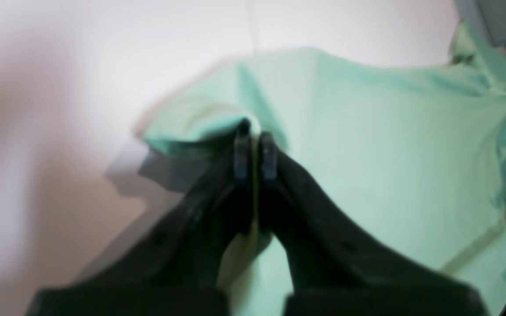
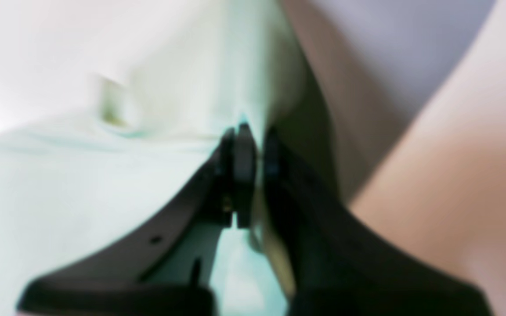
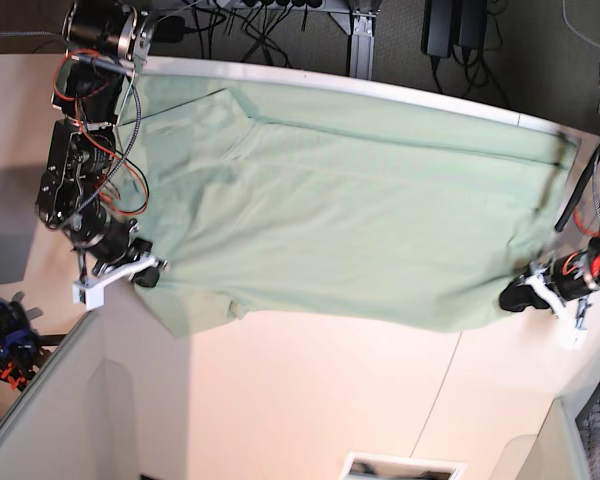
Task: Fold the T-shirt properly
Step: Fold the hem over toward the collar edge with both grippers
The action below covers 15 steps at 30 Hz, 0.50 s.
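Note:
The pale sage-green T-shirt lies spread wide across the table, its near edge lifted and stretched between my two grippers. My left gripper is shut on the shirt's edge at the right of the base view. In the left wrist view the gripper pinches a fold of the fabric. My right gripper is shut on the shirt's edge at the left of the base view. In the right wrist view the gripper clamps the pale cloth. Both wrist views are blurred.
The pale table shows bare below the shirt. Cables and a stand sit beyond the far edge. A red and black object lies off the table's left side. A small tray-like item is at the bottom edge.

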Each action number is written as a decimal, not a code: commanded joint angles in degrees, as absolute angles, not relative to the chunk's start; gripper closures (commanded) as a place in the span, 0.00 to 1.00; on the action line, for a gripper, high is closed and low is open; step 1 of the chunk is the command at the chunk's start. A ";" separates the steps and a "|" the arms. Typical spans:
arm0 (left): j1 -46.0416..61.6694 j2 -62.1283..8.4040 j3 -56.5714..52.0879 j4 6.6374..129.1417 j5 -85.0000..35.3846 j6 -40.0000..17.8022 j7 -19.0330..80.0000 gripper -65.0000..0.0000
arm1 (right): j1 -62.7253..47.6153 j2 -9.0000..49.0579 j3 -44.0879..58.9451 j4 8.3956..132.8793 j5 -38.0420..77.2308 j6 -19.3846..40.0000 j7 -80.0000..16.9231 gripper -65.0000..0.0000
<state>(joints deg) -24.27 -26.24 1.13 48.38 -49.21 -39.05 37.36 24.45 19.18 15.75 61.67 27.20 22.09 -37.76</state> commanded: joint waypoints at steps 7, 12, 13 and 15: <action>-17.39 -32.53 0.84 62.30 -54.68 -40.00 40.58 1.00 | 13.15 26.11 15.94 77.47 31.31 22.55 -38.04 1.00; -12.27 -34.33 0.84 66.57 -55.51 -40.00 40.91 1.00 | 6.52 27.79 16.60 83.33 31.09 22.52 -38.02 1.00; -11.46 -34.48 0.84 66.96 -55.48 -40.00 41.36 1.00 | 5.56 27.77 16.80 83.92 30.89 22.52 -38.02 1.00; -10.09 -34.46 0.82 67.57 -55.53 -40.00 42.50 1.00 | 4.05 27.77 16.93 84.16 30.87 22.48 -37.98 1.00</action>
<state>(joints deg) -9.19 -33.34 1.26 66.65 -54.57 -39.27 43.16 3.03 26.61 16.27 83.02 30.55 22.70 -39.46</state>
